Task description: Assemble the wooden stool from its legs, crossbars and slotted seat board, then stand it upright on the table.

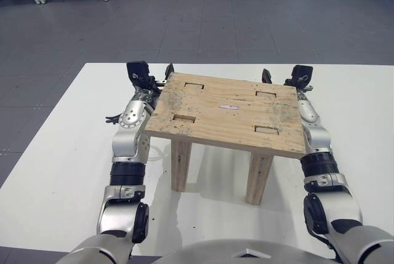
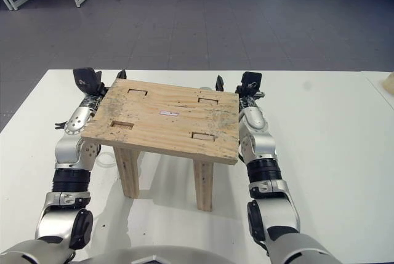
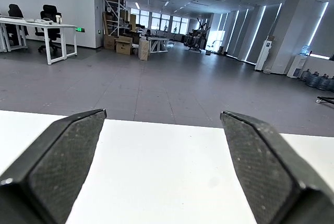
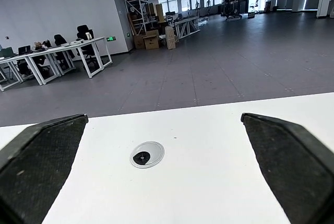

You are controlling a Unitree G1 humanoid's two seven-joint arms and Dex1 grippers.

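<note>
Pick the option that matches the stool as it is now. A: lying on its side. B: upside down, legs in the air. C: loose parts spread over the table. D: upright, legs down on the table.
D: the seat board lies flat on top of the legs, which stand on the white table.

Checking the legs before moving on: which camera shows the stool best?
The right eye view: the stool stands upright on the table, seat board with four slots and two near legs in plain sight. The left eye matches. Both wrist views face away, across the table.
</note>
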